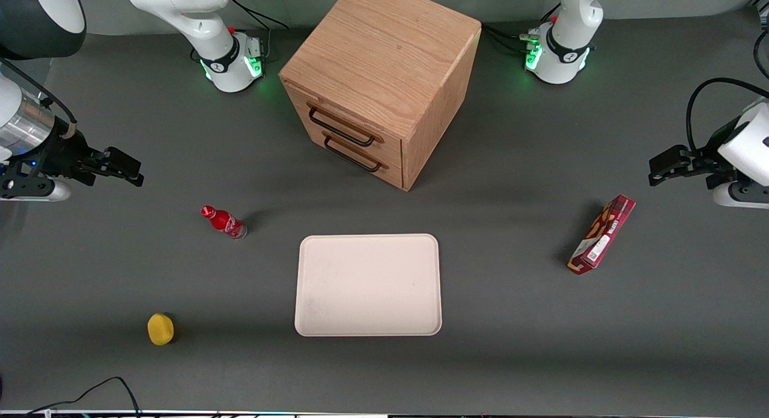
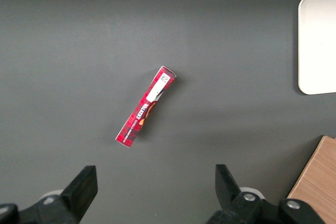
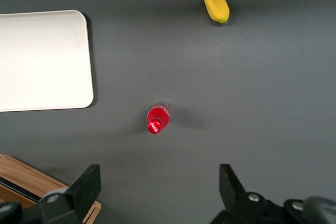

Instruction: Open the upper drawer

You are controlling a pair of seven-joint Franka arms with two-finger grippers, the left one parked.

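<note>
Squarely on the matte grey bench [image 1: 510, 322] stands a grained oak cabinet [image 1: 384, 57]; its light oak upper drawer [image 1: 345, 128] with a long black bar handle sits shut above the bottom drawer [image 1: 360, 157]. Well apart, the black two-finger tool [image 1: 123, 167] hangs wide open, empty, above bare bench.
</note>
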